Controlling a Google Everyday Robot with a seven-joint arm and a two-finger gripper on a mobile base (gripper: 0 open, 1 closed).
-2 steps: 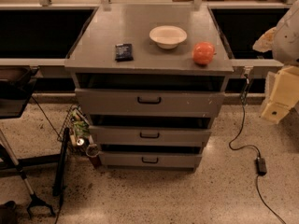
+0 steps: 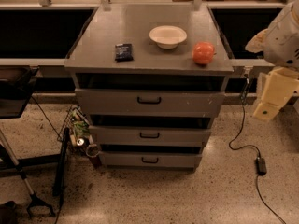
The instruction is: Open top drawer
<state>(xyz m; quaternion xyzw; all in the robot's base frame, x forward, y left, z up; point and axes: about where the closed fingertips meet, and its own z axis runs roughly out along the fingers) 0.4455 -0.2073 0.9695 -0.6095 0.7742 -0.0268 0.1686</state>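
The top drawer [image 2: 187, 104] is the widest of three grey drawers in a grey cabinet at the middle of the view. It has a small black handle [image 2: 149, 100] at its centre. A dark gap shows above its front, under the cabinet top. My gripper [image 2: 272, 94], a cream-coloured piece on the white arm [image 2: 285, 36], hangs at the right edge of the view. It is to the right of the cabinet at about the height of the top drawer, and apart from it. It holds nothing that I can see.
On the cabinet top [image 2: 140, 17] lie a white bowl [image 2: 167, 36], a red-orange fruit [image 2: 203, 53] and a small dark packet [image 2: 124, 51]. Two narrower drawers [image 2: 149, 135] sit below. A cable and adapter [image 2: 260, 165] lie on the floor at right. A wire basket [image 2: 77, 127] and black stand legs [image 2: 28, 190] are at left.
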